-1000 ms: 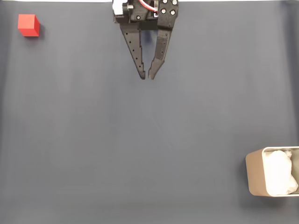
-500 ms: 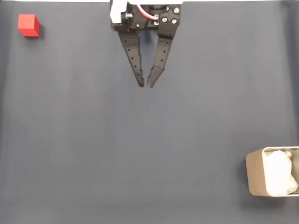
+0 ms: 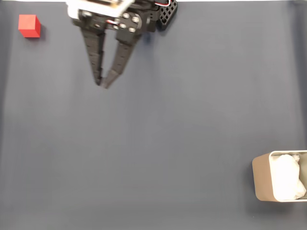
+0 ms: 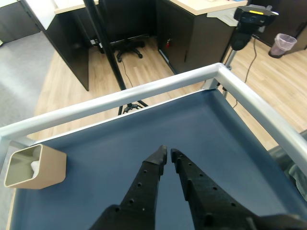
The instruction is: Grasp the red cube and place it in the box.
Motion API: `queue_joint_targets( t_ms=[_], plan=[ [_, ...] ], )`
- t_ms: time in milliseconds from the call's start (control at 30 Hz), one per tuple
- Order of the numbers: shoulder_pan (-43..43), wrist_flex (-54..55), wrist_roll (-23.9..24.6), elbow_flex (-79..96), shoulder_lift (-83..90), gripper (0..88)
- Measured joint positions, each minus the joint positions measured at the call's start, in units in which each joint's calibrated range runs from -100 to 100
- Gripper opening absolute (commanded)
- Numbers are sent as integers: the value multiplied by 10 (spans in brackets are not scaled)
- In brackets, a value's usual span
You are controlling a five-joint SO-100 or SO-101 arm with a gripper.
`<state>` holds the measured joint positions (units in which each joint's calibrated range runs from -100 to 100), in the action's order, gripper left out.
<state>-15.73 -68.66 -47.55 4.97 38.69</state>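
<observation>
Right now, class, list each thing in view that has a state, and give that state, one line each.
end effector: nearly shut, holding nothing, above the mat.
red cube: resting on the mat at the fixed view's top left, untouched.
box: upright, open-topped, white wadding inside, no cube in it.

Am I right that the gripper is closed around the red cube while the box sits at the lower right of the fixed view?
Not quite: in the fixed view the gripper holds nothing; the red cube lies apart at the upper left. The box is at the lower right.
</observation>
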Motion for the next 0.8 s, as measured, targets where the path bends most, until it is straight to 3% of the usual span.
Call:
queue_joint_targets(
  t_ms=[800],
  plan=[
    [-251,-6,9,0,-27,0]
  ],
)
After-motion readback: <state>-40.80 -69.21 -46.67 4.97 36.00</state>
